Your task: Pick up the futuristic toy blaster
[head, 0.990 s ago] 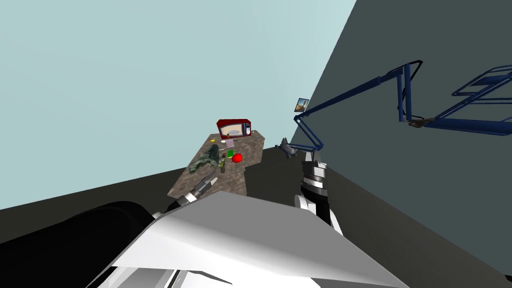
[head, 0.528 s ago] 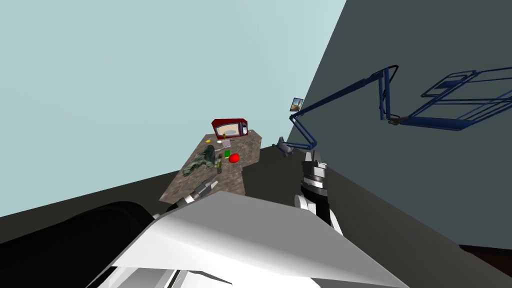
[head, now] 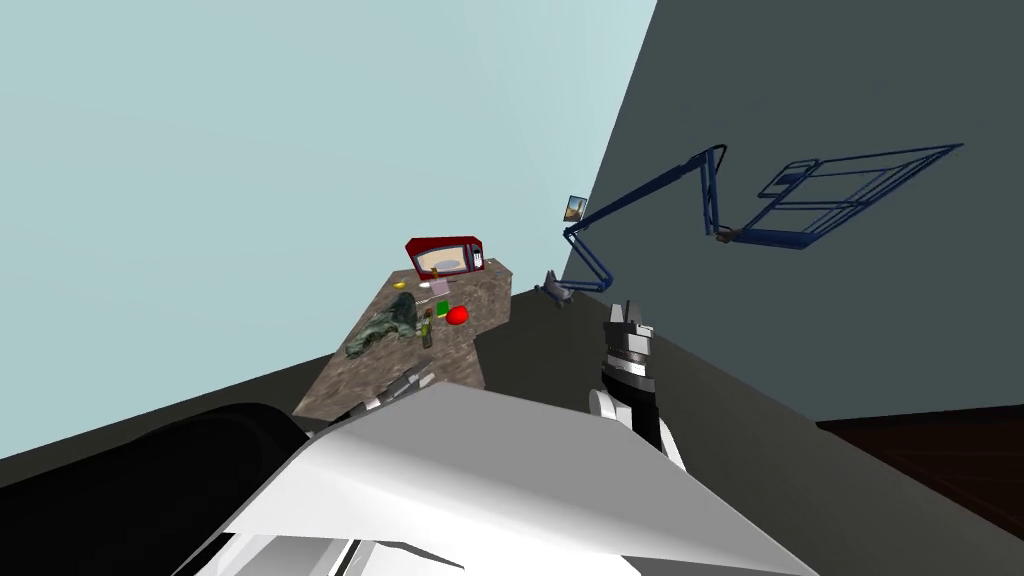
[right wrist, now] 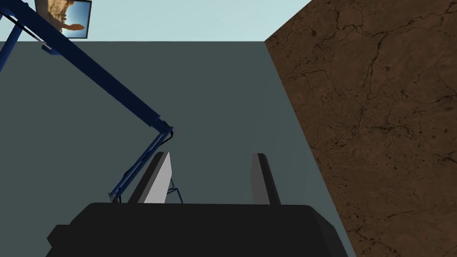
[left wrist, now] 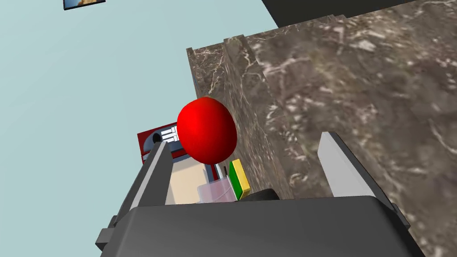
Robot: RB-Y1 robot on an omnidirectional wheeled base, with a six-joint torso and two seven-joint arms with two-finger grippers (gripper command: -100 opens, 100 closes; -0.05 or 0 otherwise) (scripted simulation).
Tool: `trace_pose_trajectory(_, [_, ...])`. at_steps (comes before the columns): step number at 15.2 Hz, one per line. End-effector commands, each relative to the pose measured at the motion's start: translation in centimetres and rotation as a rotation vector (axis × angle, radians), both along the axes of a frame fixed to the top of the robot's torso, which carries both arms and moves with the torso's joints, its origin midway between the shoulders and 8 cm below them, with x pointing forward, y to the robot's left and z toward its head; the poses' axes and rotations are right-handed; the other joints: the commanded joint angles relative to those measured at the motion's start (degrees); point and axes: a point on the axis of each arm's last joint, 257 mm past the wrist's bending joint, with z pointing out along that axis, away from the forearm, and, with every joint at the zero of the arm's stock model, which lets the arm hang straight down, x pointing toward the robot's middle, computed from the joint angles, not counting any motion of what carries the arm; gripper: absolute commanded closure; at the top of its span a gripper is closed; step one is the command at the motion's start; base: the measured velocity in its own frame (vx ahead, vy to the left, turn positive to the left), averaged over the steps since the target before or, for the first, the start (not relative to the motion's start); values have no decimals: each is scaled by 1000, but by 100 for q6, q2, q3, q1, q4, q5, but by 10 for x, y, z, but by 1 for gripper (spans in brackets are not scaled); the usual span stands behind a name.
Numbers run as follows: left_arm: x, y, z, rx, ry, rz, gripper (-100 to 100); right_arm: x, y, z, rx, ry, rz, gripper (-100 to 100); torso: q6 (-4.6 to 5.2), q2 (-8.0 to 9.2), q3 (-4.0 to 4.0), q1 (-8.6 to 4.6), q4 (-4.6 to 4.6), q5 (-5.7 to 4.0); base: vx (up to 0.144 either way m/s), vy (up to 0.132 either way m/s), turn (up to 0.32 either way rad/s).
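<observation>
Blaster (head: 385,325) lies beyond left fingers (left wrist: 156,174) (spread wide).

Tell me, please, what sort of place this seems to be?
Probably a kitchen corner in a house: a brown marbled counter carries a red microwave, and a small framed picture hangs on the pale blue wall.

Left claw (left wrist: 244,139), right claw (right wrist: 210,154), both spread.

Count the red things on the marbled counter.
2. A red microwave stands at the far end of the counter; a red ball lies nearer me, beside a green block. Smaller red items could be hidden.
</observation>
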Motion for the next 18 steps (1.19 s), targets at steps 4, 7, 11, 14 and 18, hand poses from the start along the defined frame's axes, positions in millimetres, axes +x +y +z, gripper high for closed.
trace_pose_trajectory(4, [-19,2,-17,-13,88,-31,-100,0,0,0,0,0,0,0,0,-13,-7,0,-2,0,-11,-50,-160])
trace_pose_trajectory(7, [-38,5,-33,-25,170,-46,-100,0,0,0,0,0,0,0,0,-18,-10,6,-4,1,-6,-41,-163])
trace_pose_trajectory(11, [-61,14,-48,-23,260,-61,-100,0,0,0,0,0,0,0,0,-17,-10,-1,-4,-1,-2,-53,-188])
trace_pose_trajectory(14, [-76,21,-55,-11,314,-76,-100,0,0,0,0,0,0,0,1,-30,-17,1,-6,0,27,-45,-158])
trace_pose_trajectory(18, [-105,36,-67,5,415,-86,-100,0,0,0,0,0,0,0,1,-30,-17,5,-7,1,26,-42,-150])
